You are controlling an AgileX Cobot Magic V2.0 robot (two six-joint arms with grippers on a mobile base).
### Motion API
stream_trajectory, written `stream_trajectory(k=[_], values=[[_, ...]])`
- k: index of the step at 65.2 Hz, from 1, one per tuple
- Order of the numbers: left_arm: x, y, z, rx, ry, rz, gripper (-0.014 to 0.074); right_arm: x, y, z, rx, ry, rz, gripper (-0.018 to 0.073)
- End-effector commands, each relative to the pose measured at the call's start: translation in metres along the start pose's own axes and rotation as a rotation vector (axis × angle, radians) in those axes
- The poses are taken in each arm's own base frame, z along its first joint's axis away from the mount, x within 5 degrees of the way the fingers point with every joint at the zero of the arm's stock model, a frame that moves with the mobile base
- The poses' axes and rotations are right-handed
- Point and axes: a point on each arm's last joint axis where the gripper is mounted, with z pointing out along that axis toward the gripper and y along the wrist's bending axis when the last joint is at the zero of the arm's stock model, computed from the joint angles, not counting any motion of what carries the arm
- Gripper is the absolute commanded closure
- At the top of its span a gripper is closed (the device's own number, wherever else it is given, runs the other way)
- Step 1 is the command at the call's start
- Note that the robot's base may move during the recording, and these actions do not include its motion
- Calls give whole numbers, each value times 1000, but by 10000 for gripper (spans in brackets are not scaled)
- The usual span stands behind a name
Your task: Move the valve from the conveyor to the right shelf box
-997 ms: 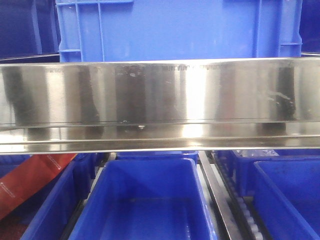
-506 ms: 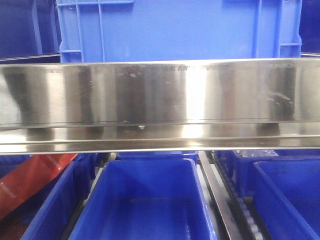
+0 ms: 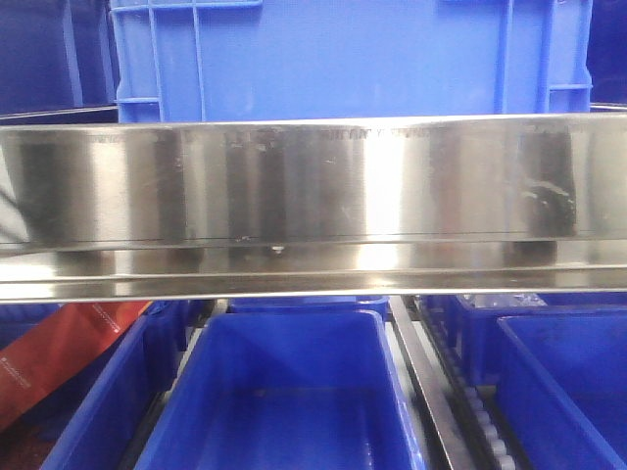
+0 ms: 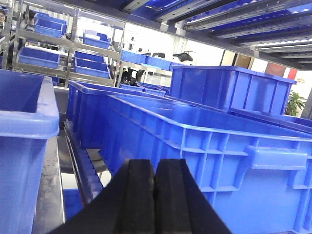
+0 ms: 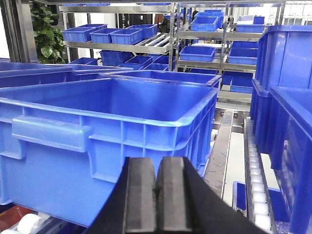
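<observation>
The valve and the conveyor are out of view in every frame. My left gripper (image 4: pixel 155 163) is shut, its black pads pressed together with nothing between them, in front of a large blue box (image 4: pixel 219 146) on the shelf. My right gripper (image 5: pixel 157 161) is also shut and empty, facing the near wall of an open blue box (image 5: pixel 112 117). In the front view, blue shelf boxes lie below a steel rail (image 3: pixel 313 186): one in the middle (image 3: pixel 284 392) and one at the right (image 3: pixel 578 382). Neither gripper shows in that view.
A tall blue crate (image 3: pixel 343 59) stands above the steel rail. A roller track (image 3: pixel 485 421) and a metal divider (image 3: pixel 426 392) run between the lower boxes. A red strip (image 3: pixel 59 357) lies at lower left. More racks of blue boxes (image 5: pixel 126 34) stand behind.
Only the reflections on the steel rail shift slightly. The boxes stay where they were.
</observation>
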Motion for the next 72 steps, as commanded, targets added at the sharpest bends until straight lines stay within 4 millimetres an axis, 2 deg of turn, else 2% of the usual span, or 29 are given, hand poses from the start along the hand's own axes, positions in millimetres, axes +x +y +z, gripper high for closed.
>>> stream_trajectory(k=[1,14,22,31,45,59,72], values=[[-2,0,-1,-4,-21,3,708,-2,0,-1,3,-26,1,727],[-2,0,-1,-4,-21,3,708,0,0,-1,3,-23,1,727],[-2,0,-1,-4,-21,3,708,15,-4,-7,41,-41,4,727],[-2,0,-1,-4,-21,3,708,46,-13,-18,157,-72,-3,727],[-2,0,-1,-4,-21,3,708,102,-24,-30,318,-19,-3,727],[-2,0,-1,-4,-21,3,708,137,-24,-41,358,-30,-6,727],[-2,0,-1,-4,-21,3,708,136,-23,-44,355,-70,-13,727]])
